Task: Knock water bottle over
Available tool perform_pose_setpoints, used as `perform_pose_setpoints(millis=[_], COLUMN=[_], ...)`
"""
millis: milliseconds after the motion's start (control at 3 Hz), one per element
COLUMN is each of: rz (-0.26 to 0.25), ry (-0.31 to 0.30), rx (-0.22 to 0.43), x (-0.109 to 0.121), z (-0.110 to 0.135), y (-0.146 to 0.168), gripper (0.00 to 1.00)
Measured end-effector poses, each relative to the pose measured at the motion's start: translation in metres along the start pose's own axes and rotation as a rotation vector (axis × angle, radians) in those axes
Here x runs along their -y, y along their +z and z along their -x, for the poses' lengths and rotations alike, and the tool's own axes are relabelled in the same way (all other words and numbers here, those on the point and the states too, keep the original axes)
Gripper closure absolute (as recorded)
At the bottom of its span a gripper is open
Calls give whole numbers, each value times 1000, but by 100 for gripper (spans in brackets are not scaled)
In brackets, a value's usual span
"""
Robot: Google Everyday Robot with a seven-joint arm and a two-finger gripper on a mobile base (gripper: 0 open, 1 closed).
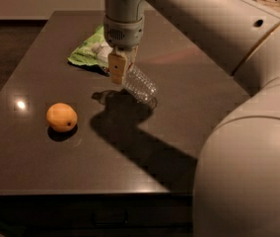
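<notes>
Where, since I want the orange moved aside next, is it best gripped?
Across its middle, from straight above: the orange is round, rests on the table and touches nothing else. The gripper is farther back, at the middle of the tilted water bottle.

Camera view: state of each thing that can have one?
water bottle: tipped far off upright, lower end on the table, upper end visible to the left of the gripper.
gripper: pointing down, at the bottle's middle.
orange fruit: resting on the table, apart from the bottle.
green bag: lying flat at the table's far side, behind the gripper.
</notes>
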State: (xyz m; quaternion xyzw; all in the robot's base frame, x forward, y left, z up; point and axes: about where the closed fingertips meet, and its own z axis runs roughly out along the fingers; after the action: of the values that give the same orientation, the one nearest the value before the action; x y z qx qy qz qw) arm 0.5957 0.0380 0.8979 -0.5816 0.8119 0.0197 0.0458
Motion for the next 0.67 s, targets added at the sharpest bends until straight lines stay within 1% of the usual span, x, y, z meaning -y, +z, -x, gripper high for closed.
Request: perform_pose_setpoints(millis=[333, 667], rz=[14, 25], ry=[-18, -32], rx=[-34, -59], x=[1, 3], z=[2, 6], y=[11, 23], gripper=[39, 15])
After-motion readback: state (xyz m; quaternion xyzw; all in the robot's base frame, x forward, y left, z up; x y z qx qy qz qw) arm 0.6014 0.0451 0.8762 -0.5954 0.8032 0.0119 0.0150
